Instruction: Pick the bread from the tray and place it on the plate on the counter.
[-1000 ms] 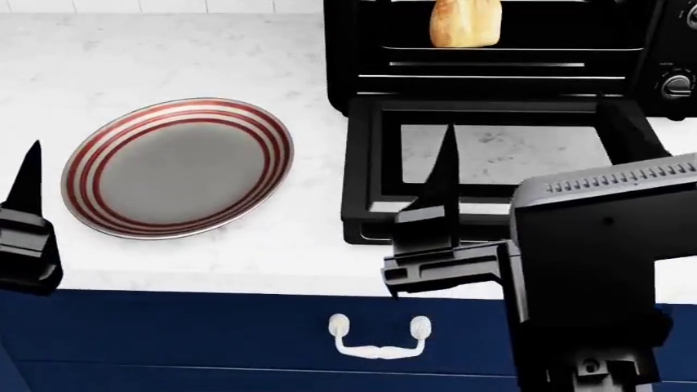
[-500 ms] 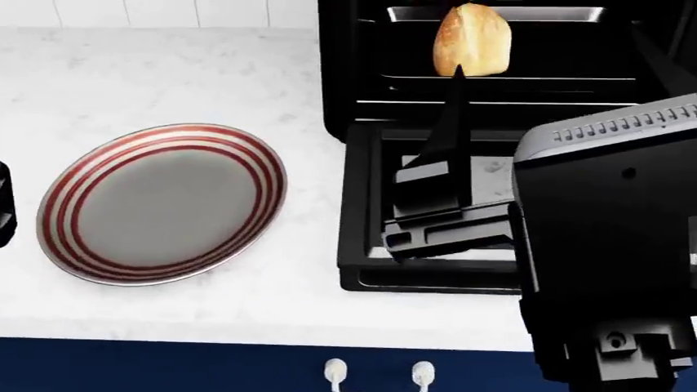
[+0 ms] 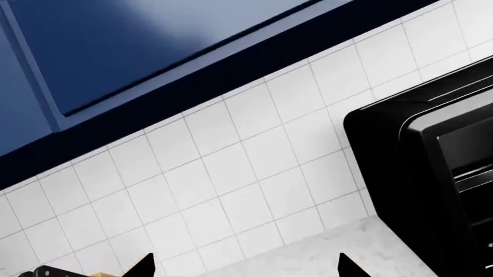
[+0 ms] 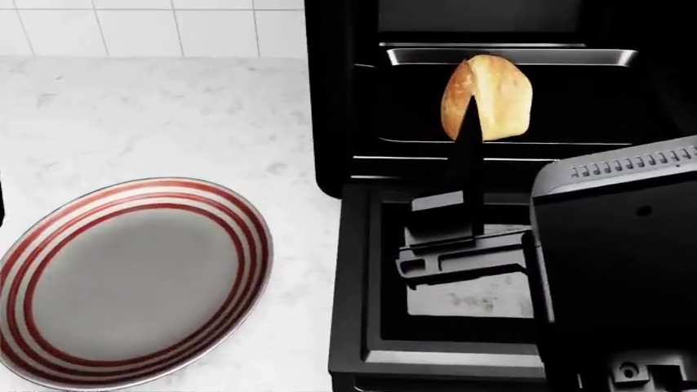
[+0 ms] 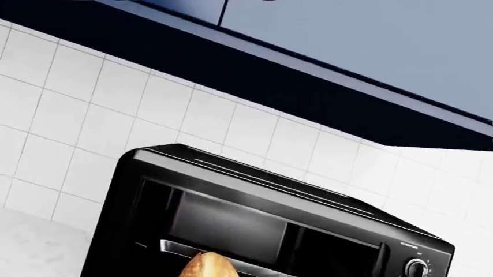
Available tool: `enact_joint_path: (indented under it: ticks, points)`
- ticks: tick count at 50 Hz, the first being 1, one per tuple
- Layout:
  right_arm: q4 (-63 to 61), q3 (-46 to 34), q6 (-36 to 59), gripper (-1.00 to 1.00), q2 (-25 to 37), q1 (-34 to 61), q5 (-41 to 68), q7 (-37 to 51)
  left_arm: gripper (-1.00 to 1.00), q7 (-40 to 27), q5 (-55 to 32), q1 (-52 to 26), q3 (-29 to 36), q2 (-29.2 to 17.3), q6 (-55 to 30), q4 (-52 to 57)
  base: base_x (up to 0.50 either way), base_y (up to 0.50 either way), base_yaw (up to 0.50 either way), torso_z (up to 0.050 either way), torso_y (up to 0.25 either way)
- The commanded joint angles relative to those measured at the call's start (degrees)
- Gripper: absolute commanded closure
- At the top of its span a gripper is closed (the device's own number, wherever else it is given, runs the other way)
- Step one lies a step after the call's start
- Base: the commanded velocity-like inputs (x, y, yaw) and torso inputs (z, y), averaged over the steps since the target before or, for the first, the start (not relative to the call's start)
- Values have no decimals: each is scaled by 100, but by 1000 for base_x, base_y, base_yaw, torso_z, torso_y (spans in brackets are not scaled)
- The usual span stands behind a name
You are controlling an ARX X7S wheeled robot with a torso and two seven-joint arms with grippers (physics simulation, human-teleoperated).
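Bread (image 4: 492, 96) stands upright on the tray (image 4: 512, 56) inside the open oven (image 4: 338, 106), long axis vertical. Right claw (image 4: 468, 204) hovers over the dropped oven door (image 4: 354, 310), fingertip overlapping the roll; grip state unclear, holds nothing. Left claw (image 3: 245, 266) tips spread, empty. Plate (image 4: 130, 282) on counter (image 4: 153, 114), left of oven.

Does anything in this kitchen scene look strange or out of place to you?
Yes, the bread. It stands on end on the silver tray inside the open toaster oven rather than lying flat. The plate and counter look ordinary.
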Motion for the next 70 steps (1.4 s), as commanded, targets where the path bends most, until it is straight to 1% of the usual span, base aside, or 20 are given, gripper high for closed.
enact_joint_path:
  ticks: [1, 3, 6, 14, 25, 39, 58, 61, 63, 65, 70]
  points:
    - [590, -374, -922, -100, 247, -804, -331, -163, -100, 278, 197, 67, -38, 47, 283, -40, 0, 0, 0, 0, 0]
    - [824, -584, -1182, -100, 306, -912, -508, -252, -100, 292, 212, 64, -7, 52, 292, -45, 0, 0, 0, 0, 0]
    - [1030, -677, -1207, -100, 317, -844, -512, -340, -100, 240, 145, 33, 38, 14, 309, -61, 0, 0, 0, 0, 0]
    - [1249, -673, -982, -100, 297, -593, -323, -432, -100, 237, 130, 35, 112, -33, 362, -59, 0, 0, 0, 0, 0]
    - [1672, -675, -647, -100, 367, 74, -147, -586, -100, 212, 129, -31, 269, -79, 386, -72, 0, 0, 0, 0, 0]
    - [2228, -1064, -906, -100, 423, 309, -345, -783, -100, 101, 38, -102, 494, -127, 420, -76, 0, 0, 0, 0, 0]
    - [2884, -1145, -1265, -100, 311, 462, -434, -978, -100, -73, -146, -285, 858, -249, 399, -169, 0, 0, 0, 0, 0]
    - [2811, -1120, -1023, -100, 227, 640, -329, -884, -100, -95, -177, -306, 904, -253, 415, -176, 0, 0, 0, 0, 0]
    - [2968, -1203, -1206, -100, 261, 649, -415, -990, -100, -99, -185, -313, 932, -265, 418, -184, 0, 0, 0, 0, 0]
    - [2816, -1136, -884, -100, 148, 774, -263, -843, -100, -119, -215, -329, 956, -276, 432, -188, 0, 0, 0, 0, 0]
    - [2910, -1173, -828, -100, 75, 857, -212, -857, -100, -192, -301, -370, 994, -325, 484, -192, 0, 0, 0, 0, 0]
